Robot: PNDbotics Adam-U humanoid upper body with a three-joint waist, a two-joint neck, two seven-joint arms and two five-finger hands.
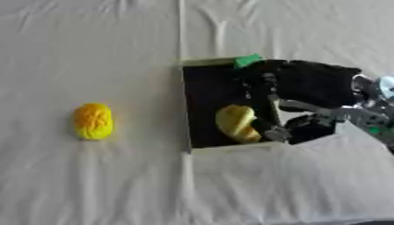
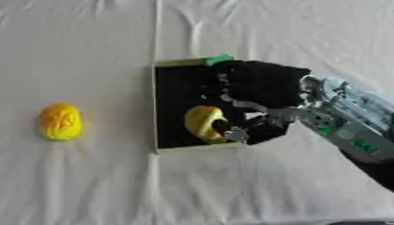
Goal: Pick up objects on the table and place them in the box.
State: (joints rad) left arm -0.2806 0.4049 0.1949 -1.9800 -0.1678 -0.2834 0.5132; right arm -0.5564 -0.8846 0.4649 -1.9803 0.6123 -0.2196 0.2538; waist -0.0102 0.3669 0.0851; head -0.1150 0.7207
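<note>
White cloth-covered table. Right hand over box, fingers curled round yellow item. Second yellow object well left: probably light, soft; grasp across middle.

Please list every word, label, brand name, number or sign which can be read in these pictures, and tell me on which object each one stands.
None: no readable text in either view.
The box, the yellow object inside it and the yellow object on the cloth show no lettering.
The green piece at the box's far corner is plain.
The right hand and green patches on its arm show no legible marks.
</note>
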